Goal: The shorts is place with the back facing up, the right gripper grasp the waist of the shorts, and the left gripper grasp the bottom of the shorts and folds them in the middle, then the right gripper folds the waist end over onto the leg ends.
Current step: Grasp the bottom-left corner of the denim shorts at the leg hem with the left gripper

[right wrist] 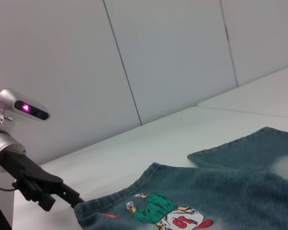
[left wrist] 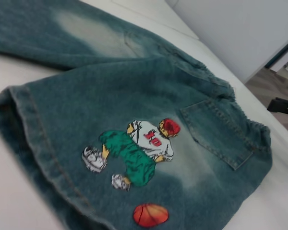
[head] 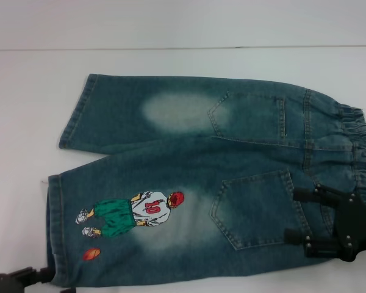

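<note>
The denim shorts [head: 189, 165] lie flat on the white table, back pockets up, with the elastic waist [head: 360, 152] at the right and the leg hems at the left. An embroidered player [head: 131, 213] and a ball patch [head: 92, 253] mark the near leg. My right gripper [head: 291, 215] hovers open over the near pocket beside the waist. My left gripper [head: 53, 282] sits open at the near leg's hem corner [head: 52, 268]. It also shows in the right wrist view, left gripper [right wrist: 69, 201], just touching the hem. The near leg [left wrist: 134, 143] fills the left wrist view.
The white table [head: 24, 91] runs wide around the shorts, and its far edge meets a pale wall [head: 183, 24]. A wrist camera unit [right wrist: 24, 108] sits on the left arm. The right gripper [left wrist: 283, 106] appears far off past the waist.
</note>
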Action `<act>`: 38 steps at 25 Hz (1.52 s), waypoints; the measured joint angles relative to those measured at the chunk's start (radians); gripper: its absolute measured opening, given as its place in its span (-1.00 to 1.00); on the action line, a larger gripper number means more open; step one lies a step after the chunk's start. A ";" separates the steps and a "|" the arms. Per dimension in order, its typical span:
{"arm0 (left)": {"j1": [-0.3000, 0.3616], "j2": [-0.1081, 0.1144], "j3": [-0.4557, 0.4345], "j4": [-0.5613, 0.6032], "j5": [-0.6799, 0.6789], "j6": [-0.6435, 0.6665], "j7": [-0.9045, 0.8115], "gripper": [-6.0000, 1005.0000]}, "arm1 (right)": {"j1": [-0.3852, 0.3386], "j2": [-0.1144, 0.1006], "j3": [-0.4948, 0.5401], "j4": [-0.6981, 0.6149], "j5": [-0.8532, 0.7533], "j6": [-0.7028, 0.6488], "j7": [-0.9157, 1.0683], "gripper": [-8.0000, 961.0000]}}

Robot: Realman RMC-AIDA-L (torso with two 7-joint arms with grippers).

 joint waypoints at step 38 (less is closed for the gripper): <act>-0.068 0.002 0.029 -0.028 0.009 -0.095 -0.027 0.11 | -0.010 0.002 0.038 -0.002 0.000 -0.004 0.001 0.98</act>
